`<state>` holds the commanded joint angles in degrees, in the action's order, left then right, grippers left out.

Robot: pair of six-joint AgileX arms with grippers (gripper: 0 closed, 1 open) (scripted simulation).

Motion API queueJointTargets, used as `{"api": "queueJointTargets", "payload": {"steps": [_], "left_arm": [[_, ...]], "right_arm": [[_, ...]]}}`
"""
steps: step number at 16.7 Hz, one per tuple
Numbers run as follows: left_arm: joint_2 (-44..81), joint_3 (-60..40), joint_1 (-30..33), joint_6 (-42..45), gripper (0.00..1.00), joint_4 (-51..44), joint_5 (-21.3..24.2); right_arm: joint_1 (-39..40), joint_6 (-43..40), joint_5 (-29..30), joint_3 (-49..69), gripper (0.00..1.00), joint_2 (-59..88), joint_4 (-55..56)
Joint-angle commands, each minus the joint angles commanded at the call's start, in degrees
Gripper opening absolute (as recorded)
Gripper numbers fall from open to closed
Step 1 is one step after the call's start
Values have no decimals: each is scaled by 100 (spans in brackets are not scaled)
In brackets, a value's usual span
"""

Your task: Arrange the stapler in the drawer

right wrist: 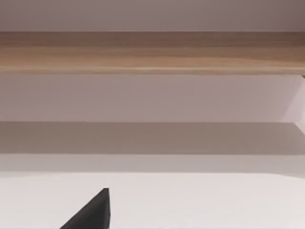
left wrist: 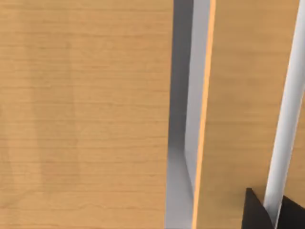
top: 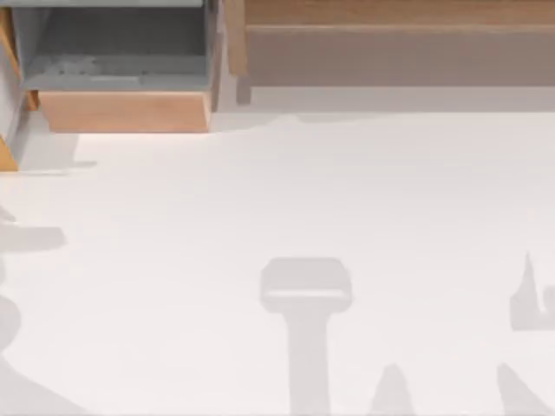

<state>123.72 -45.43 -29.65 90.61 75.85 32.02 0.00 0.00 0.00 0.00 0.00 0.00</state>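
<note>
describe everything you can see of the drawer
The drawer sits at the table's far left in the top view, pulled open toward the camera. It is boxy, with a grey floor, grey side walls and a light tan, wood-looking front panel. A faint pale smudge marks the floor; what it is cannot be told. A wider brown wooden panel stands apart to its right.

Drawer [top: 121, 78] left of panel [top: 390, 43]

Left tool [left wrist: 267, 212]: matte black, two angular wedge-shaped fingertips [left wrist: 252, 210], flat facets, sharp edges, unmarked. Right tool: one matte black fingertip [right wrist: 93, 212], triangular, with a straight vertical edge and a sloped side, unmarked.
</note>
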Motion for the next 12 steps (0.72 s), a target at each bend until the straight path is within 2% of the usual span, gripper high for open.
{"api": "queueJointTargets", "payload": {"steps": [5, 12], "left_arm": [[350, -922, 299, -26, 0, -462, -296], [471, -1117, 354, -26, 0, -613, -371]], "right_arm": [[0, 0, 0, 0, 100, 0, 0], [0, 0, 0, 0, 100, 0, 0]]}}
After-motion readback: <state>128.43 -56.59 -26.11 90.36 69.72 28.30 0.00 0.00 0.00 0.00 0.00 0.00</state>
